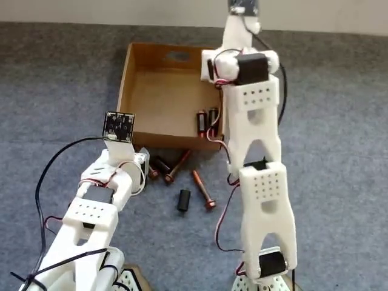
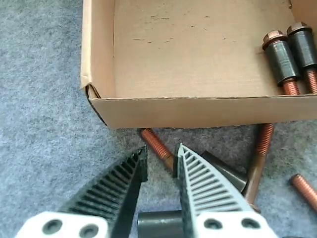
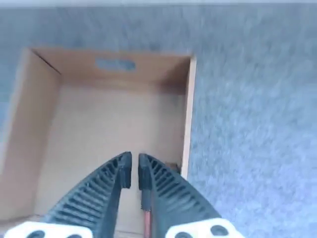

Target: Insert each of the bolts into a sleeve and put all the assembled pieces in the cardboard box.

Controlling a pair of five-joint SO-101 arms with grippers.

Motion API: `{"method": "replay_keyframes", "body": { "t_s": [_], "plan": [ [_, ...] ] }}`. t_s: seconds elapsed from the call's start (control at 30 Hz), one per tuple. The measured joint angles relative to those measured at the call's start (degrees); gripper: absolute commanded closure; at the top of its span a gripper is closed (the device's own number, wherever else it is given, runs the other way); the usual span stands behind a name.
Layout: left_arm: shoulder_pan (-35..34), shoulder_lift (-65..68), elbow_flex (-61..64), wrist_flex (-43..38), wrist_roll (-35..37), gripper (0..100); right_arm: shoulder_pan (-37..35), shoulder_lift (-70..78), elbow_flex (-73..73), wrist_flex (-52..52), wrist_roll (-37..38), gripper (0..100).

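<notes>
The cardboard box point(image 1: 124, 91) sits open on the grey carpeted worktop point(image 1: 327, 121). Two assembled pieces point(image 1: 206, 121) lie side by side inside it, against its near wall at the corner on the right arm's side. Just outside that near wall the loose parts are scattered: one bolt point(image 1: 177, 165) slants away from the wall, a second bolt point(image 1: 203, 189) lies a little farther from the box, and a bare black sleeve point(image 1: 183, 200) lies between them, farthest from the box. The left tool point(image 2: 161, 157) hangs low over the carpet just outside the near wall, toward the box's other corner. Its fingers point(image 2: 198, 183) are parted by a small gap and grip nothing, with a third bolt point(image 2: 156, 146) lying just ahead of the tips and another sleeve point(image 2: 223, 171) beside it. The right tool point(image 3: 134, 168) is above the inside of the box, near its wall on the right arm's side, closed down to a thin slit. A reddish streak shows in that slit, possibly the shank of a piece lying in the box below, and the tool appears to hold nothing
</notes>
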Motion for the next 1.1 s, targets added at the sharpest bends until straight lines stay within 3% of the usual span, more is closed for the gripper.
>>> {"method": "replay_keyframes", "body": {
  "t_s": [0.13, 0.33, 0.67, 0.83, 1.0, 1.1],
  "plan": [
    [0.0, 0.0, 0.0, 0.0, 0.0, 90, -2.7, -14.4, 16.7, 0.0, 0.0, 97.1],
    [0.0, 0.0, 0.0, 0.0, 0.0, 90, -6.9, -39.5, 56.0, -1.6, 0.0, 97.1],
    [-2.5, 0.0, 0.0, 0.0, 0.0, 90, -16.3, -62.3, 114.0, -24.7, 0.0, 96.6],
    [-10.9, 0.0, 0.0, 0.0, 1.1, 90, -18.5, -63.1, 122.3, -30.0, 0.0, 87.0],
    [-17.9, 0.0, 0.0, 0.0, 9.6, 90, -21.6, -63.1, 124.0, -30.9, 0.0, 87.2],
    [-18.9, 0.0, 0.0, -0.6, 11.1, 90, -24.8, -60.8, 126.0, -33.2, 0.0, 87.2]
  ]
}}
